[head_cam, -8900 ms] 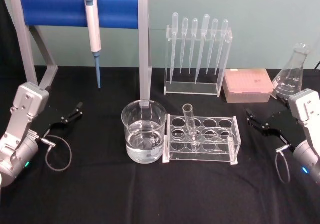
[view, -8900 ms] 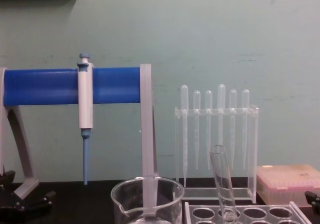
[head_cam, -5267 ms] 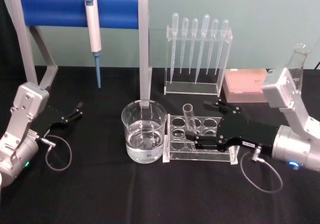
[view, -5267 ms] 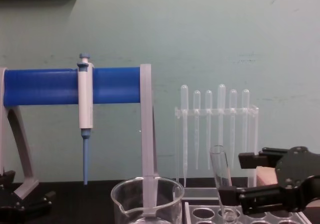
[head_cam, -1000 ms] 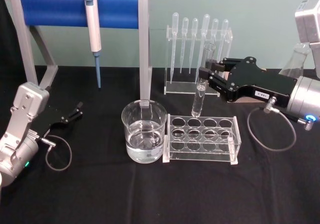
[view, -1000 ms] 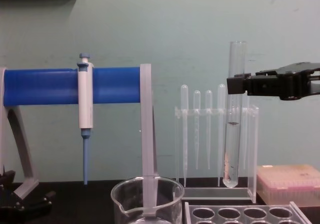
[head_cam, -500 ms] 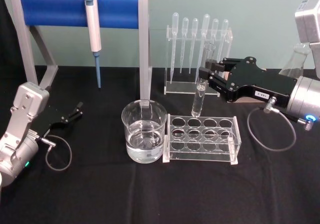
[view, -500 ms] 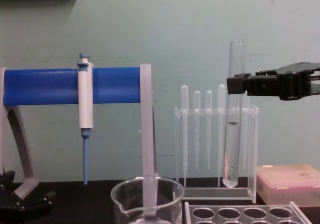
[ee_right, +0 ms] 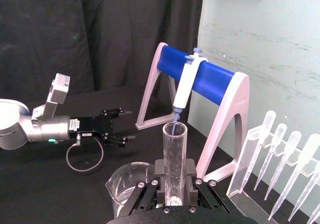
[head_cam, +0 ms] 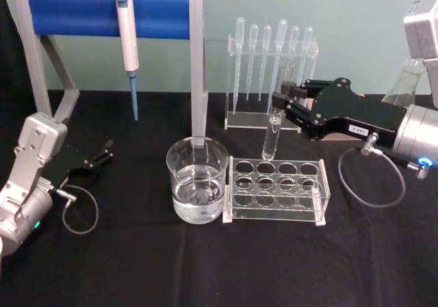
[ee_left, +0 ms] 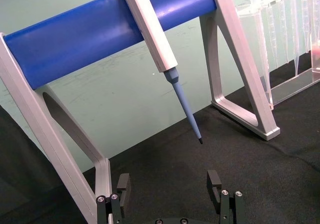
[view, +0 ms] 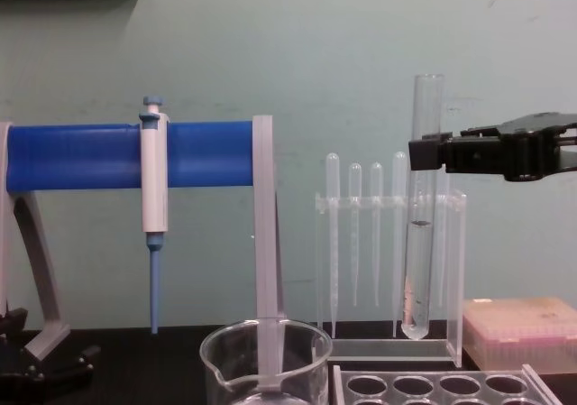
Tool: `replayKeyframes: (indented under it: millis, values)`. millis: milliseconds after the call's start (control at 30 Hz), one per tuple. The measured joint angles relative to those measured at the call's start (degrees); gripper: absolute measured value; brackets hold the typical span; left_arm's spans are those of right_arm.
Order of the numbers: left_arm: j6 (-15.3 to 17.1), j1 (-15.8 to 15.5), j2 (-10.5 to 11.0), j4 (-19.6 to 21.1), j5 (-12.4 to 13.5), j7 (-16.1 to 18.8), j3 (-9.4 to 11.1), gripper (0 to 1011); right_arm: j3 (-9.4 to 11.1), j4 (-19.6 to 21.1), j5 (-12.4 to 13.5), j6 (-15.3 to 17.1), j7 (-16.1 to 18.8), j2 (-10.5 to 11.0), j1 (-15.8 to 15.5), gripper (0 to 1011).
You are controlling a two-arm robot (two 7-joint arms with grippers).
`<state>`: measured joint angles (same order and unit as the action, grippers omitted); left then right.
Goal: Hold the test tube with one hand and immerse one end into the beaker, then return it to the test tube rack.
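**Tube out of the rack and in the air; the dip is yet to come**

The black two-fingered right gripper (head_cam: 278,106) reaches in from the right edge of the head view. It is clamped on the clear glass, round-bottomed test tube (head_cam: 275,122), gripping it a little above the middle. The test tube hangs upright with its rounded end clear of everything. In the head view that end sits just above the back row of the clear acrylic test tube rack (head_cam: 274,212), whose holes all stand vacant. In the chest view the whole test tube rides in the right half of the frame, well above the rack's top plate at the bottom edge.

The wide clear glass beaker (head_cam: 197,181), part filled with clear liquid, stands at centre frame, touching or just beside the rack's left end. The test tube is to the right of it and behind, not over its mouth.

As I judge it, the pick-up is done. What is left is to carry the test tube leftward over the beaker, lower one end into the liquid, lift it out and seat it back in a rack hole.

The black left gripper (head_cam: 98,155) lies idle at the left of the head view with its fingers apart, holding nothing, near the foot of the grey stand with the blue bar (head_cam: 82,13).
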<state>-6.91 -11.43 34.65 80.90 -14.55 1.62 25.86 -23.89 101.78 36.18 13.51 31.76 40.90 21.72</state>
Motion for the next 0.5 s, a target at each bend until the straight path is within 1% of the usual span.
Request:
replayKeyframes:
  millis: [500]
  values:
    - [0.0, 0.0, 0.0, 0.0, 0.0, 0.0, 0.0, 1000, 0.0, 0.0, 0.0, 0.0, 0.0, 0.0, 0.0, 238]
